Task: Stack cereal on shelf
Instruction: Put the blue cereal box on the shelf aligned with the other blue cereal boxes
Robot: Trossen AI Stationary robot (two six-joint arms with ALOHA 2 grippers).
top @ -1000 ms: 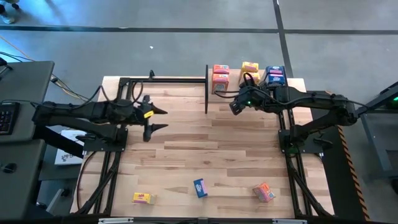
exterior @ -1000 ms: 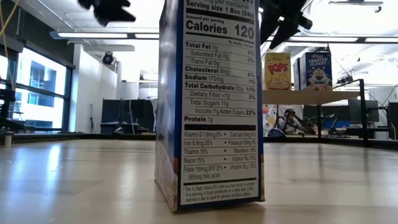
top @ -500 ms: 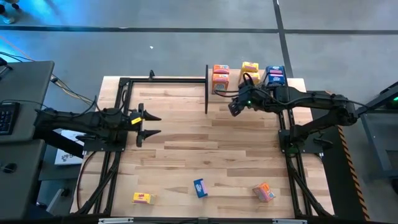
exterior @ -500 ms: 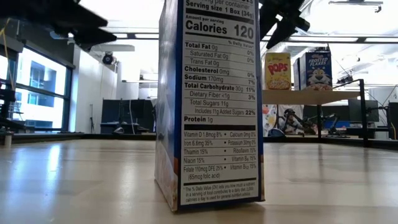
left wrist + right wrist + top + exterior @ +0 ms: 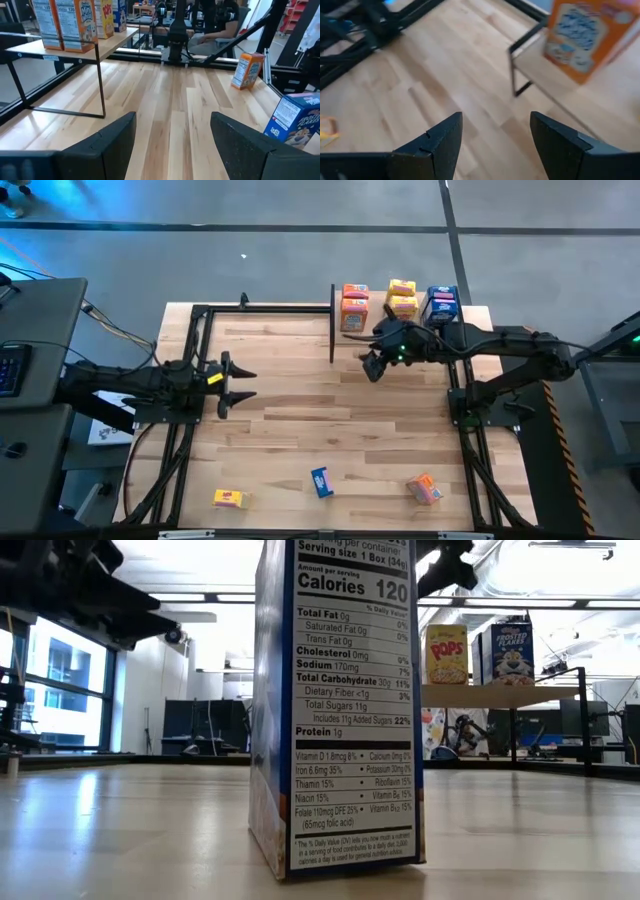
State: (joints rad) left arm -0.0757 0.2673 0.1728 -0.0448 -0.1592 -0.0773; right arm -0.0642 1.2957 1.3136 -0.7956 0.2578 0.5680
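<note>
The shelf (image 5: 377,312) stands at the table's far right. On it stand orange (image 5: 353,306), yellow (image 5: 402,298) and blue (image 5: 441,302) cereal boxes. Three more cereal boxes rest on the tabletop near its front edge: yellow (image 5: 229,498), blue (image 5: 321,481), orange (image 5: 424,489). My right gripper (image 5: 372,365) hangs open above the table just in front of the shelf's left end, slanting down, with the orange shelf box (image 5: 585,35) ahead of it. My left gripper (image 5: 240,382) stands open and nearly level at the table's left side, with nothing between its fingers (image 5: 115,140).
The blue box (image 5: 340,710) stands upright close in front of the low camera. The shelf's thin black uprights (image 5: 101,85) rise from the tabletop. Black frame bars (image 5: 190,360) run along both sides of the table. Bare planks (image 5: 320,400) lie between the two grippers.
My left gripper has sunk and drawn back toward the table's left edge, tipping closer to level; its fingers stay open. My right gripper has swung at the wrist, shifting slightly toward the table's near left, and stays open. No box has moved.
</note>
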